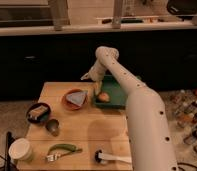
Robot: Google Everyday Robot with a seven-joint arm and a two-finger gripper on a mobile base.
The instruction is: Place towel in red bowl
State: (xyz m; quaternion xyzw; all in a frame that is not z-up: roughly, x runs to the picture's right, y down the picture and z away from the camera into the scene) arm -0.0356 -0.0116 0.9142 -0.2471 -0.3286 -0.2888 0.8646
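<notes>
The grey-blue towel (pixel 79 97) lies inside the red bowl (pixel 69 101), which stands on the wooden table (pixel 92 127) near its far middle. My gripper (pixel 90 78) hangs at the end of the white arm, just above and to the right of the bowl, apart from the towel. The towel's wedge shape leans toward the bowl's right rim.
A green tray (pixel 118 96) with an orange fruit (pixel 104 96) sits right of the bowl. A black bowl (pixel 38 112) with food, a small metal cup (pixel 52 126), a white cup (pixel 20 149), a green-handled tool (pixel 63 149) and a white-handled brush (pixel 111 157) lie nearer.
</notes>
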